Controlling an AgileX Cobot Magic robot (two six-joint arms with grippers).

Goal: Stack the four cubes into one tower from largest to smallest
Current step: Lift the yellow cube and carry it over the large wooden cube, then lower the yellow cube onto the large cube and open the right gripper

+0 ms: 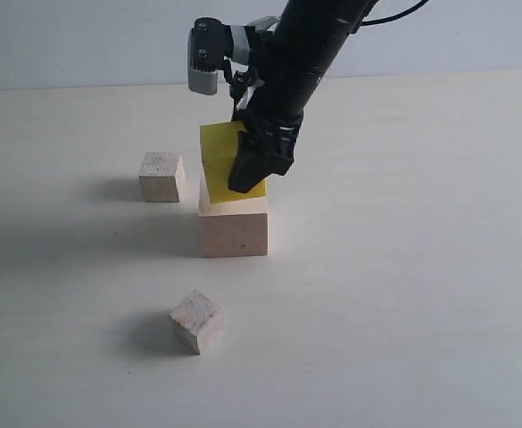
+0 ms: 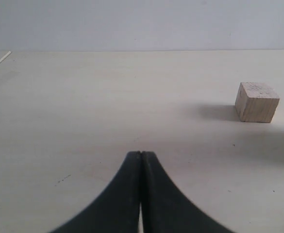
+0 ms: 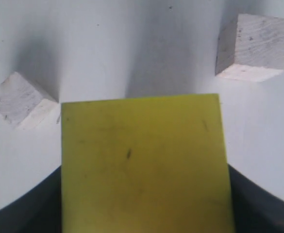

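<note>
- Currently the yellow cube (image 1: 218,159) is gripped by the right gripper (image 1: 243,174). The jaws are spread wide to match the cube's width, and one black finger is laid flat against its front face.
- From the right wrist view, the yellow cube (image 3: 144,165) is seen flanked on both sides by the dark fingers (image 3: 15,216).
- The yellow cube is positioned on top of the large wooden cube (image 1: 234,227), with its lower edge met by that cube's top face. A slight tilt is visible, and full seating cannot be confirmed.
- The large wooden cube is set directly on the table (image 1: 421,312), about mid-scene.
- The far small cube (image 1: 162,176) is located on the table behind and to the left of the stack, apart from it. It is also seen from the right wrist (image 3: 253,46).
- The near small cube (image 1: 196,321) is located on the table in front of the stack, turned corner-on and well apart from it. It is also seen from the right wrist (image 3: 15,99).
- The left gripper (image 2: 141,155) is fully closed, with the fingertips pressed together and nothing held.
- The left gripper is positioned well above the table (image 2: 83,97). One small wooden cube (image 2: 257,102) is seen ahead of it, well apart. Which of the two it is cannot be told.
</note>
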